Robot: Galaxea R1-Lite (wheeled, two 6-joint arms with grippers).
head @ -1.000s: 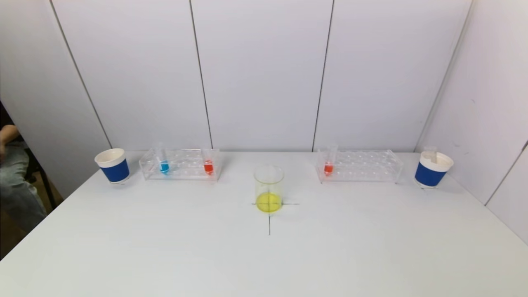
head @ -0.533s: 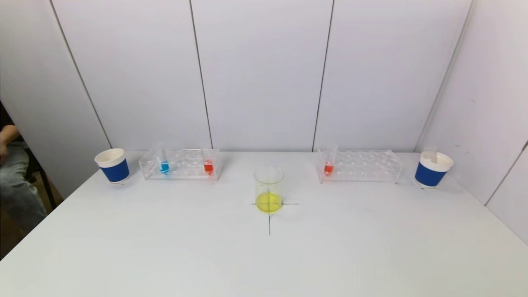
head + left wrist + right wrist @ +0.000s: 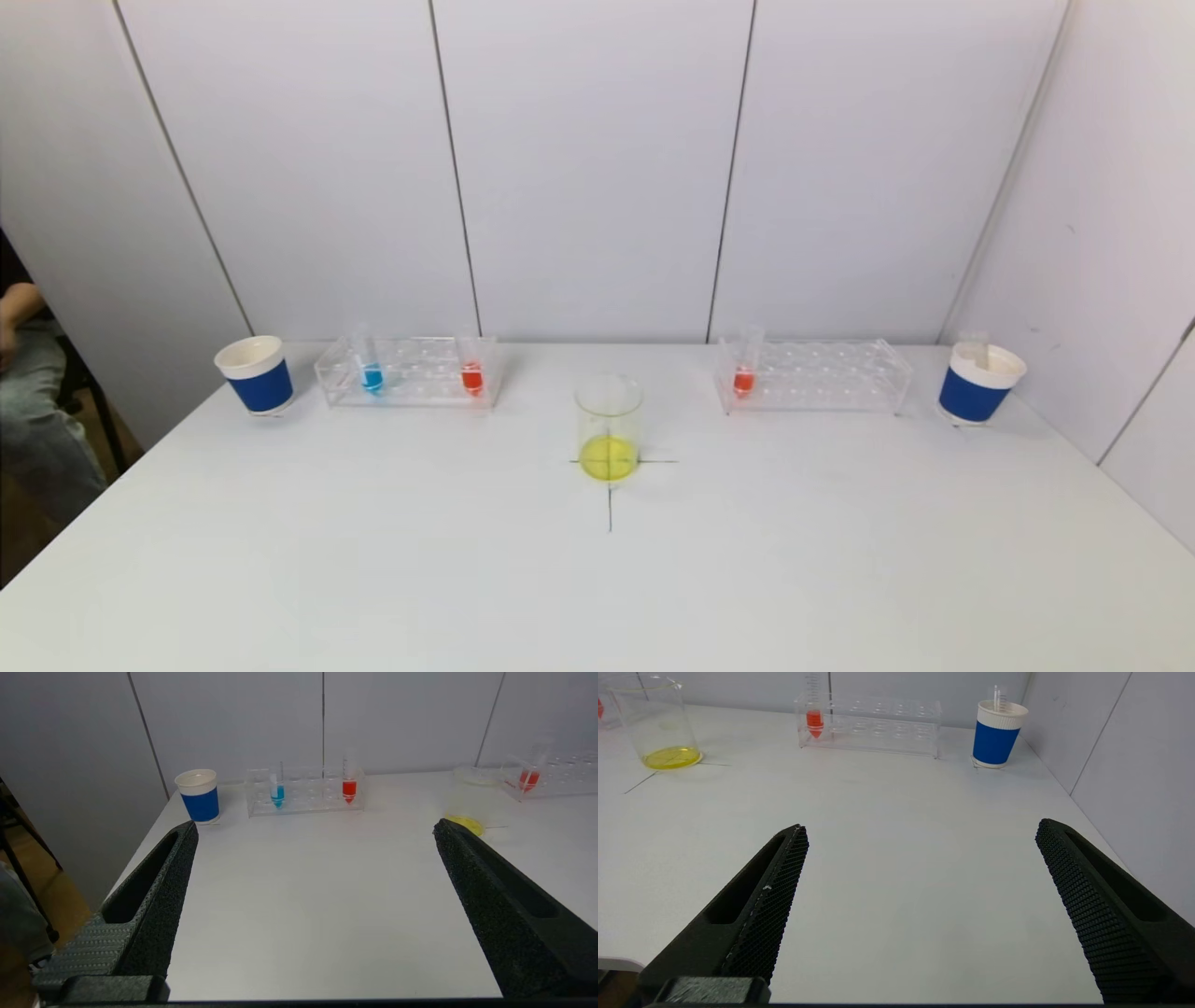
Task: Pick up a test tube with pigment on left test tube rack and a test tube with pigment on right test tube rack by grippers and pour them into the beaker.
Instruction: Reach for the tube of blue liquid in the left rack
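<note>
Nothing has shifted since the earlier frames; every item holds its place. White counter [image 3: 373, 560]: beaker [image 3: 608, 427] at centre on a black cross mark, upright, with a shallow layer of yellow liquid. Left test tube rack [image 3: 408, 371], clear, at 10 o'clock from the beaker, carrying a blue-pigment tube [image 3: 371, 366] near its outer end and a red-pigment tube [image 3: 471, 366] at its inner end, both upright. Right test tube rack [image 3: 812, 374], clear, at 2 o'clock from the beaker, carrying one red tube [image 3: 745, 368] at its inner end, upright. Blue-and-white paper cup [image 3: 255, 374] at 9 o'clock of the left rack; second paper cup [image 3: 978, 383] at 3 o'clock of the right rack, with a clear tube standing in it. Left gripper [image 3: 313, 828] and right gripper [image 3: 920, 828]: each above bare counter, well apart from the racks, jaws spread wide and released, holding nothing; neither shows in the head view.
</note>
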